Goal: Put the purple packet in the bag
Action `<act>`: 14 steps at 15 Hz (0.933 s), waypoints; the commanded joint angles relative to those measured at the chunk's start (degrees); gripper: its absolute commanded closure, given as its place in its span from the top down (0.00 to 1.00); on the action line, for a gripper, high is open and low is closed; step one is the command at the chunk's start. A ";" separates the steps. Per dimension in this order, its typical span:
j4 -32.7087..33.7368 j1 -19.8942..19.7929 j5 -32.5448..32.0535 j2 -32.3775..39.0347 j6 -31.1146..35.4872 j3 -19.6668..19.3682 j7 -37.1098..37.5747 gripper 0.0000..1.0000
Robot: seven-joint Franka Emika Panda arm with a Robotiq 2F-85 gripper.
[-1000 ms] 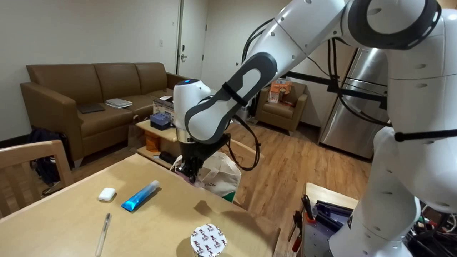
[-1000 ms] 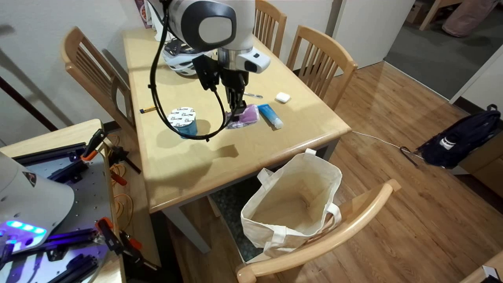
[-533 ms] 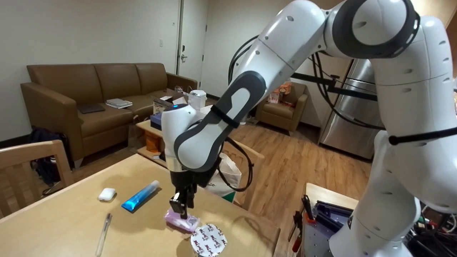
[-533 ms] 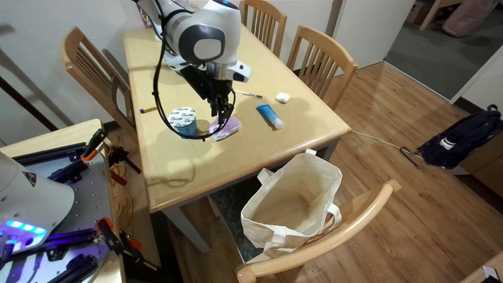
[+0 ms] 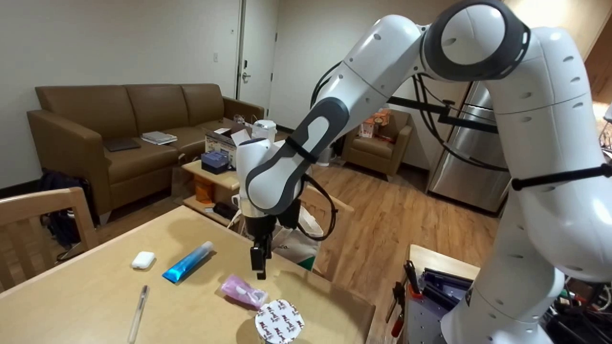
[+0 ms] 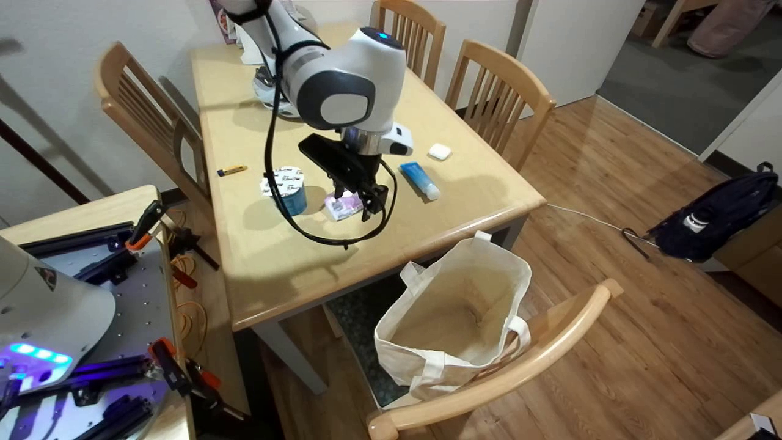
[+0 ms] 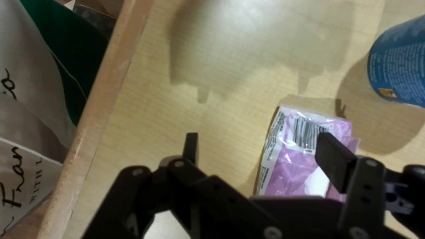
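The purple packet [image 5: 243, 291] lies on the table right beside a blue cup, with its barcode end [image 7: 307, 131] facing up in the wrist view. Over the table, a little above the packet and shifted toward the table edge, hangs my gripper [image 7: 257, 142]. Its fingers [image 7: 335, 159] stand wide apart with nothing held; one overlaps the packet in the wrist view, the other is over bare wood. Beyond that edge the cream bag [image 6: 394, 360] stands upright on a chair, its mouth gaping upward. Part of the packet is hidden behind the gripper in the wrist view.
The blue cup with a printed lid [image 6: 284, 183] is close to the packet. A blue tube [image 5: 187, 263], a white case [image 5: 143, 260] and a pen [image 5: 138, 313] lie farther off. A chair back [image 6: 507, 379] rises behind the bag.
A second ago the packet was in my gripper above the table. It came down beside the cup; the jaws then opened, and the gripper rose and shifted toward the bag, leaving the packet behind.
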 commanded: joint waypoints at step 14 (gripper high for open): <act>6.62 -2.40 4.64 7.81 0.38 7.98 -13.32 1.00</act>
